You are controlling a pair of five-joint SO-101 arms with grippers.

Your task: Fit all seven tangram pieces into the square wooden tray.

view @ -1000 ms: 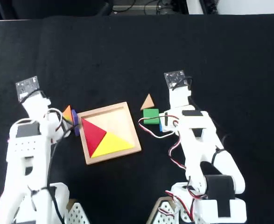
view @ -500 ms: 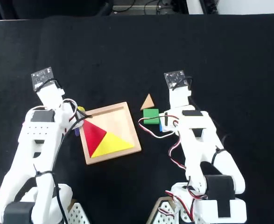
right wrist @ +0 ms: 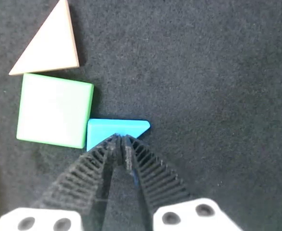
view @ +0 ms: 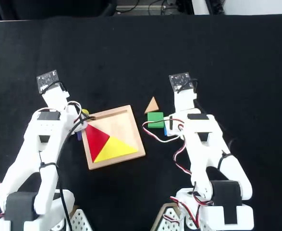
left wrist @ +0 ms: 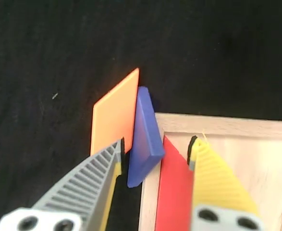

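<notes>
The square wooden tray (view: 122, 122) holds a red triangle (view: 96, 139) and a yellow triangle (view: 115, 148). My left gripper (left wrist: 157, 144) is open at the tray's left corner, one finger outside the rim (left wrist: 217, 123) and one over the red triangle (left wrist: 173, 192). Between the fingers, a blue triangle (left wrist: 143, 134) leans tilted against the rim. An orange piece (left wrist: 114, 113) lies flat beside it. To the right of the tray, my right gripper (right wrist: 122, 140) is shut, tips over a cyan triangle (right wrist: 117, 129). A green square (right wrist: 54, 109) and a tan triangle (right wrist: 50, 46) lie next to it.
The black table stretches bare behind the tray and to the far right. In the high view the green square (view: 155, 119) and tan triangle (view: 152, 105) sit between the tray and the right arm (view: 201, 139). Both arm bases stand at the near edge.
My left arm has swung right toward the tray's left corner, and its gripper now covers the orange and blue pieces from above. The right arm has kept still.
</notes>
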